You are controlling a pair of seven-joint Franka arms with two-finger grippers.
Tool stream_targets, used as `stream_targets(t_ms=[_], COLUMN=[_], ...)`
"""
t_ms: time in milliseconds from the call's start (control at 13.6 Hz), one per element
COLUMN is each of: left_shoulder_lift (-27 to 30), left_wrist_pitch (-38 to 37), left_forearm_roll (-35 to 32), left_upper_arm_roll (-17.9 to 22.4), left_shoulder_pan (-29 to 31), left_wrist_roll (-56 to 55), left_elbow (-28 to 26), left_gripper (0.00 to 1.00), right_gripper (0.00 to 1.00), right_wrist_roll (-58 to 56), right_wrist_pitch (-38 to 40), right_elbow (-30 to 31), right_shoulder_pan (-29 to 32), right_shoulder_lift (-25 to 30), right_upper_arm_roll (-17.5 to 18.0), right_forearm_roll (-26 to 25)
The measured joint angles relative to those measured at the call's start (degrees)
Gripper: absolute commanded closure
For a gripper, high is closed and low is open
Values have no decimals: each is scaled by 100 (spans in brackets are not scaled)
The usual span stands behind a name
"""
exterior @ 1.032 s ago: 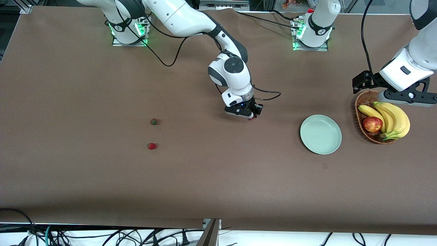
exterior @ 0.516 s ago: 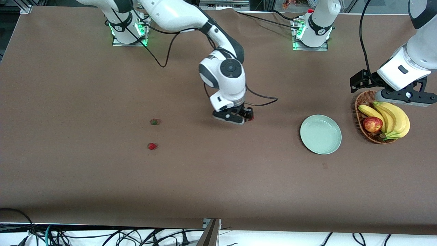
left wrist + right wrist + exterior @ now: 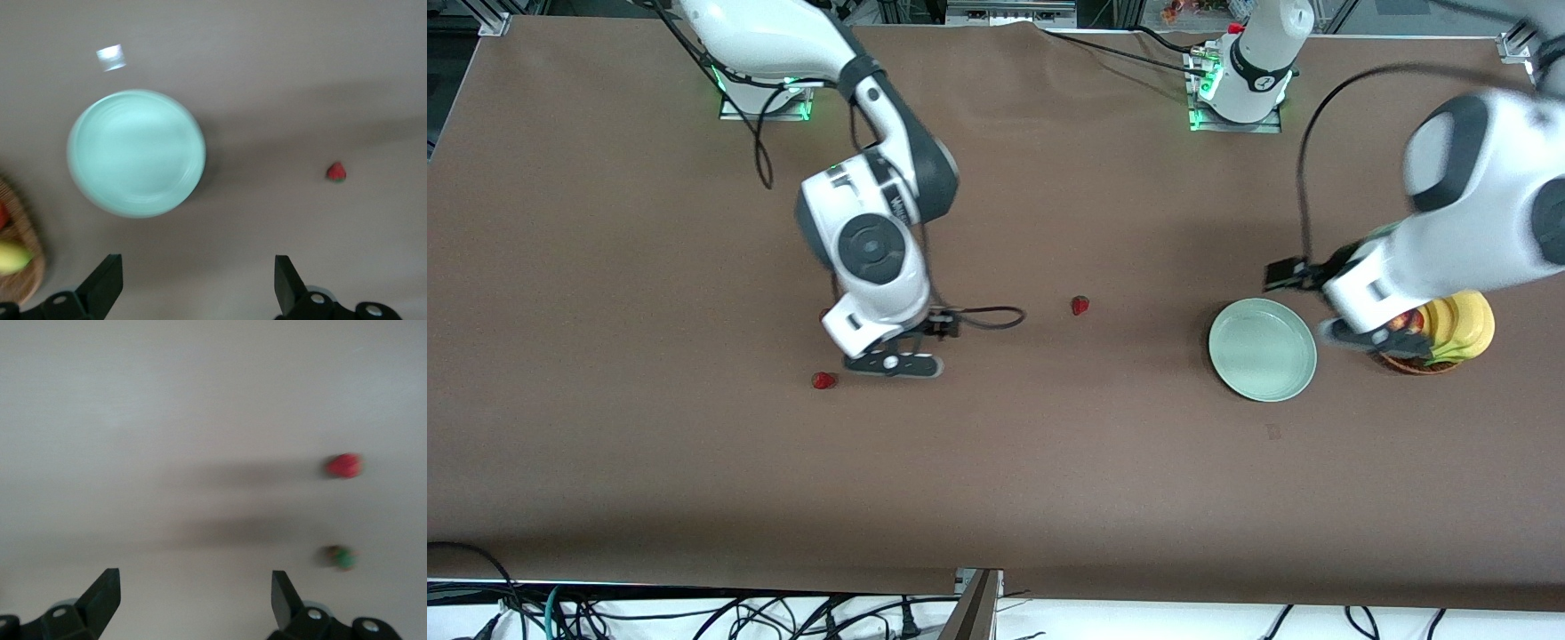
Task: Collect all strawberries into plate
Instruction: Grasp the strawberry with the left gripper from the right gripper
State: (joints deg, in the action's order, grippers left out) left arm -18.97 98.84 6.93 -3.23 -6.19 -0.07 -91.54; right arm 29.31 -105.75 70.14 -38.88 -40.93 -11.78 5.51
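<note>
On table (image 3: pixel 694 489), red strawberries (image 3: pixel 1080 306)

Brown table (image 3: pixel 605 222): strawberries (image 3: pixel 1080 306); plate (image 3: pixel 1263 349) (basket (image 3: pixel 1405 363) beside)

strawberries: three, one mid-table (image 3: pixel 1080 306), one red (image 3: pixel 823 380), one greenish (image 3: pixel 344 557) | plate: one (image 3: pixel 1263 349) | basket: one (image 3: pixel 1414 364) | bananas: one bunch (image 3: pixel 1458 324)

Brown wicker fruit basket (image 3: pixel 1409 363) mostly hidden by left arm in front view; cut by edge in left wrist view. Dark greenish strawberry (image 3: pixel 341 557) hidden behind right arm in front view, blurred in right wrist view. Pale mint-green round plate (image 3: pixel 136 153) edges motion-blurred
</note>
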Motion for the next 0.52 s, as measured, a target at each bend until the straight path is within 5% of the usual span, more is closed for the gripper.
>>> stream_targets(t_ms=[221,516], left_shoulder_lift=[-685,-1217], left_wrist_pitch=[600,1277], left_forearm_roll=[6,6], left_upper_arm_roll=[-64,-75], left_shoulder_pan=[-700,-1580], left_wrist_roll=[-861,-1724], left_elbow=[13,-21], left_gripper=[0,0], right_gripper=[0,1], right_wrist_roll=[-729,-1363], right_wrist_pitch=[-243,-1966], right_elbow=[719,2489], right_shoulder_pan=[50,69], right_shoulder_lift=[114,380], right_upper_arm_roll=[-429,-662], right_forearm_roll=[16,20])
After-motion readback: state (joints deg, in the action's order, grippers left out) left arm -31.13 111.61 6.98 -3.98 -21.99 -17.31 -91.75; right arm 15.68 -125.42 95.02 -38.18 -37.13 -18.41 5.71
